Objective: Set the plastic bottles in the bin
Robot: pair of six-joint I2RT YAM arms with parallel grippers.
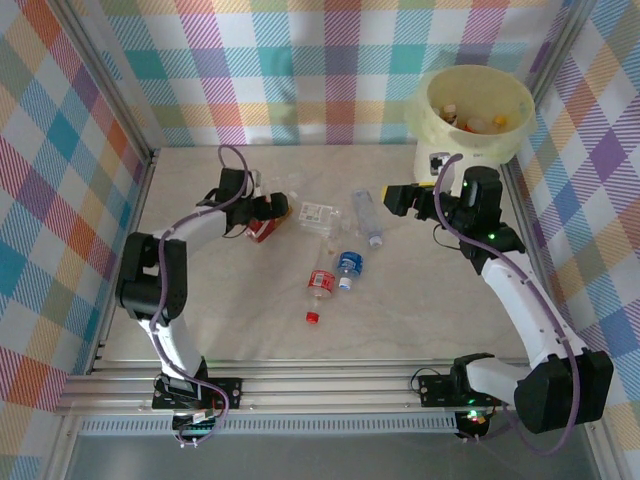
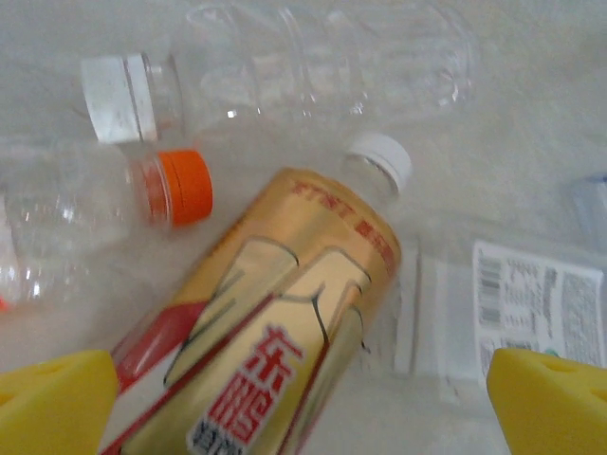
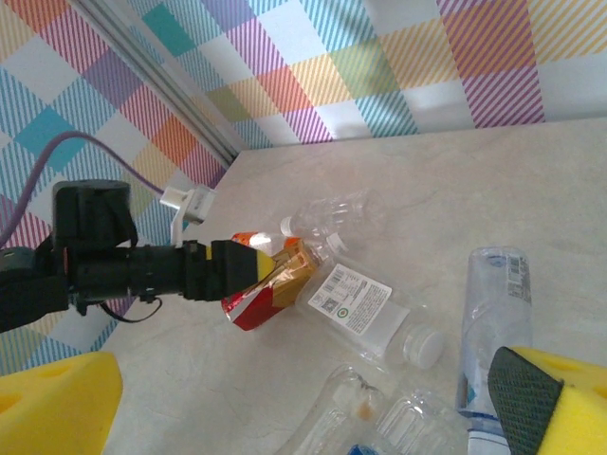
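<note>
Several plastic bottles lie mid-table. My left gripper stands open low over a gold-and-red-labelled bottle, which lies between the yellow fingers without being clamped. Beside it are an orange-capped clear bottle, a white-capped clear bottle and a flat bottle with a white label. Further right lie a clear bottle, a blue-labelled one and a red-labelled one. My right gripper hangs open and empty above the table, near the bin, which holds bottles.
The red-labelled bottle's red cap lies near the front of the pile. Checked walls close the table on three sides, with the bin in the back right corner. A metal rail runs along the near edge by the arm bases.
</note>
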